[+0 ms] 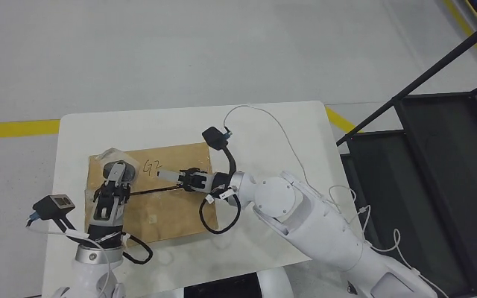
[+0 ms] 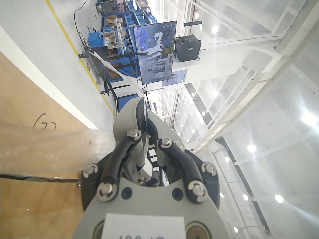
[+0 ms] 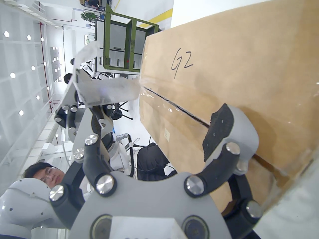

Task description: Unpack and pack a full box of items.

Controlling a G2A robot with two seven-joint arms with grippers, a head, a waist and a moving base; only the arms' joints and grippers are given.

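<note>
A shut cardboard box [image 1: 171,201] marked G2 lies on the white table [image 1: 298,141], with a dark seam running along its top. At the box's left end my left gripper [image 1: 117,173] is shut on a strip of clear tape [image 1: 112,156]. In the left wrist view the tape [image 2: 117,72] runs out past the closed gripper [image 2: 145,118]. My right gripper [image 1: 175,176] stands over the middle of the box top. It is open [image 3: 159,123], one dark fingertip [image 3: 219,128] lying on the cardboard [image 3: 236,50] beside the seam. The tape [image 3: 107,93] lifts off the box's left end.
A thin white cable [image 1: 279,127] loops over the table behind the box. A dark metal step frame [image 1: 417,171] stands off the table's right side. Bare tabletop lies behind and to the right of the box.
</note>
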